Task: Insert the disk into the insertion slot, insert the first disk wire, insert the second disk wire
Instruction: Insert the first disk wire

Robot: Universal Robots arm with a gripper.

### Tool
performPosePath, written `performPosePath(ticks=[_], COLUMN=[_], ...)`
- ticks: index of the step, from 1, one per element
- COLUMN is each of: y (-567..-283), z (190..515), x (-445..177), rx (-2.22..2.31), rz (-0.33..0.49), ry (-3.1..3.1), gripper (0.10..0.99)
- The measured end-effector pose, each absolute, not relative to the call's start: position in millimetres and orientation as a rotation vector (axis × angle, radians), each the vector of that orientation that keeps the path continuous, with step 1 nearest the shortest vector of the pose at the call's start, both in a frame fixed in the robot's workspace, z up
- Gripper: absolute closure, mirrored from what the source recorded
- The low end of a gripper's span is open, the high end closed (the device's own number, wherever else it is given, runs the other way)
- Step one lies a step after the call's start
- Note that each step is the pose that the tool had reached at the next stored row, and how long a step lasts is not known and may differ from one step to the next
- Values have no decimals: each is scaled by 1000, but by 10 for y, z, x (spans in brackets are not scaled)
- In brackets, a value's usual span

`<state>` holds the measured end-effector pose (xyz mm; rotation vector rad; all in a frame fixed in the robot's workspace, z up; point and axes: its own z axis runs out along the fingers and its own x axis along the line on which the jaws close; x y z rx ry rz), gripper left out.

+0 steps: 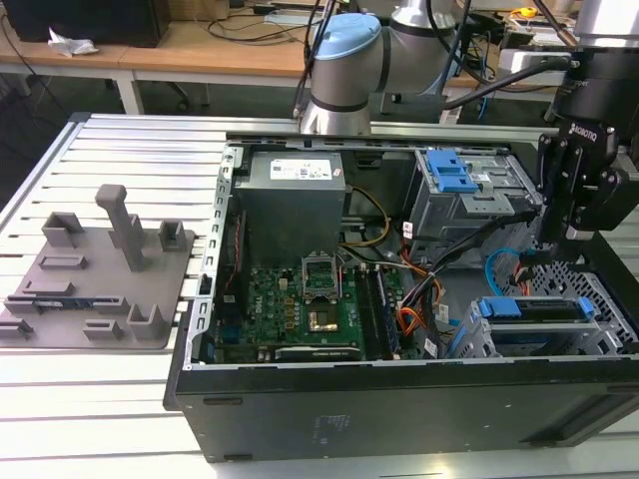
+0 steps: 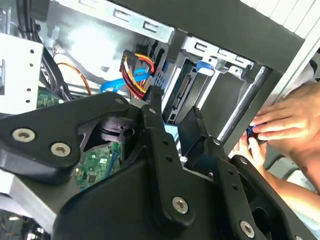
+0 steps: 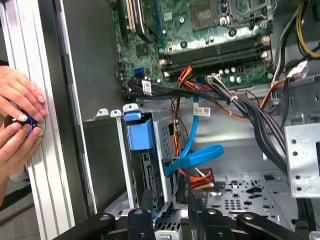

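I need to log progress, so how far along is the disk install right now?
Done: the disk, in its blue carrier, sits in the insertion slot. In hand: the end effector hangs close to the slot, next to the blue cable and the red-and-yellow wire bundle. Left: the red-and-yellow bundle looks loose, and I cannot tell if the blue cable is plugged in.

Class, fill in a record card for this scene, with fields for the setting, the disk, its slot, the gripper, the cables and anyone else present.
setting: open computer case on a slotted table
disk: in its blue carrier, seated in the insertion slot
insertion slot: low grey cage, at the exterior view's right
gripper: low inside the case, by the cables
cables: blue cable and red-yellow bundle beside the disk; the bundle looks loose; cannot tell if the blue one is plugged in
person: two hands at the table edge
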<state>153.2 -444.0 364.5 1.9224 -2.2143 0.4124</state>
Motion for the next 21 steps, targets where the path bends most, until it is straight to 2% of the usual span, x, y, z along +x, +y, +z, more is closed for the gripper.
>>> performPosePath(ticks=[6,11,21], y=[-4412,-4199,-4183], z=[3600,3547,3471], x=[1519,1512,1446], rx=[1889,1871,1910], rz=[429,461,521], ry=[-2251,-2243,-2166], gripper=[678,678,678])
